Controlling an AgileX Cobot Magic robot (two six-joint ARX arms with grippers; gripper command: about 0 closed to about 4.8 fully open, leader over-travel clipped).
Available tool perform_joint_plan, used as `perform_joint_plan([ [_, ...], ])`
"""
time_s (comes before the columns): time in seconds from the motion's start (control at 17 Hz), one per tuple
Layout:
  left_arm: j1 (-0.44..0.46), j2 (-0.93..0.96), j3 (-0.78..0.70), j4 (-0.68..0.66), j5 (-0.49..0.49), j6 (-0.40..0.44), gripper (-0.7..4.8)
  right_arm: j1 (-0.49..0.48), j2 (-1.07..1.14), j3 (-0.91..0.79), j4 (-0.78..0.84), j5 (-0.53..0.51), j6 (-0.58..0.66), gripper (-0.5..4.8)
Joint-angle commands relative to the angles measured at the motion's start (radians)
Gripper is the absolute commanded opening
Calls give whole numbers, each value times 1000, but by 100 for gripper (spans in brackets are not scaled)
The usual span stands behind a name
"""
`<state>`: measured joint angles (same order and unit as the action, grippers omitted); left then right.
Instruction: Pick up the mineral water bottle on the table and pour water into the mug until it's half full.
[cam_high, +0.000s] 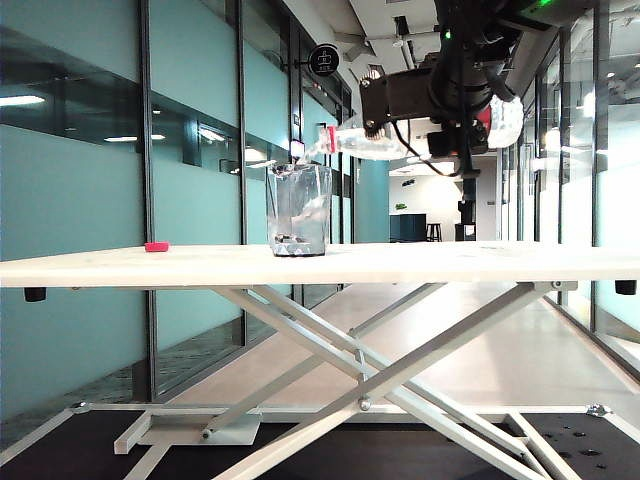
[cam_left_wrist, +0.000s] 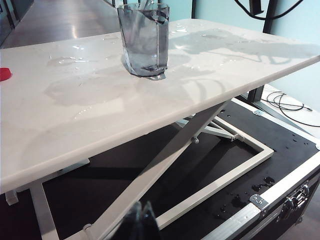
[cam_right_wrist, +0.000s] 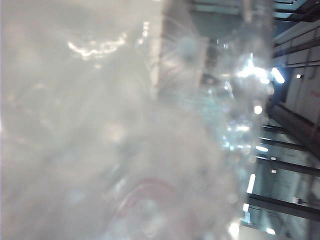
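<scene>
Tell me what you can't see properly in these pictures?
- Right gripper: its jaws are hidden behind the arm in the exterior view; it holds the bottle tipped over the mug.
- Bottle, right wrist view: a close white blur.
- Left gripper: only dark tips, cut off by the edge.
- Water level in the mug: unclear through glare.
- Red cap: cut off.

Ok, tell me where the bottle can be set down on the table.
Bare table to the right of the mug, under the right pincer holding the tilted bottle. Also free: the stretch between the mug and the red cap, though puddles lie there. Left pincer is held higher than the table top.
</scene>
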<state>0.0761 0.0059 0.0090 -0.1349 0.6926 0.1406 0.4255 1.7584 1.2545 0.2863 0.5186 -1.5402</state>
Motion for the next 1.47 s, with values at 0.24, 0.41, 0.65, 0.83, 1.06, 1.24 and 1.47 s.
perform_joint_plan([
  [0.24, 0, 1, 1, -6, 1, 6, -5, -1, -15, 9, -124, -189, 552, 230],
  [0.41, 0, 1, 1, -6, 1, 5, -5, -39, -15, 4, -97, -380, 990, 230],
  [0.65, 0, 1, 1, -6, 4, 5, -5, -148, -11, -134, 217, -646, 1345, 233],
  [0.83, 0, 1, 1, -6, 4, 5, -5, -200, 39, -253, 504, -790, 1431, 233],
  [1.06, 0, 1, 1, -6, 12, 2, -5, -221, 143, -341, 743, -856, 1493, 233],
  [1.24, 0, 1, 1, -6, 11, 2, -5, -221, 150, -374, 762, -853, 1493, 360],
  [1.47, 0, 1, 1, -6, 11, 2, -5, -226, 110, -436, 843, -851, 1522, 479],
])
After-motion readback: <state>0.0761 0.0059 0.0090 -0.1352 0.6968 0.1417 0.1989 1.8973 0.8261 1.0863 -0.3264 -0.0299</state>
